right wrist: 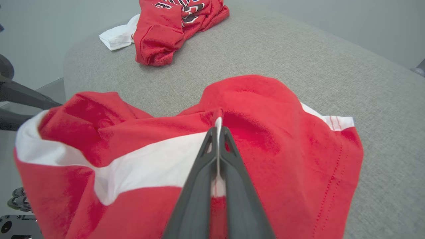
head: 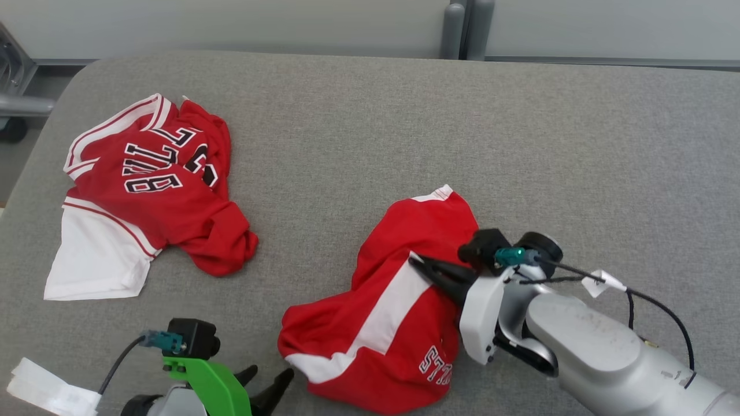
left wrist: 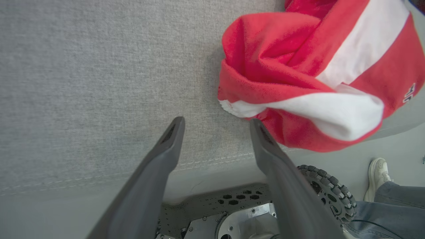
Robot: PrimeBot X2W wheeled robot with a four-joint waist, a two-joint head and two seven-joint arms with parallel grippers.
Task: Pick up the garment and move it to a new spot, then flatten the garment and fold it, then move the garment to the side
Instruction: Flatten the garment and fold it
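Note:
A crumpled red garment point(head: 335, 329) with a white stripe lies near the front edge of the grey padded table point(head: 404, 127). My right gripper point(head: 413, 260) reaches in from the right and is shut on a fold at its middle. In the right wrist view the fingertips point(right wrist: 218, 127) pinch a ridge of red and white cloth of the garment point(right wrist: 282, 132). My left gripper point(head: 269, 378) stands open at the lower left, just left of the garment's near corner. Its fingers point(left wrist: 215, 121) hold nothing, and the garment point(left wrist: 298, 66) bulges beside the right finger, overhanging the table edge.
A second red jersey point(head: 156, 190) with black lettering and a white panel lies crumpled at the far left of the table, also seen as the jersey point(right wrist: 172, 30). Below the table edge are my wheeled base point(left wrist: 328, 192) and a person's shoe point(left wrist: 377, 176).

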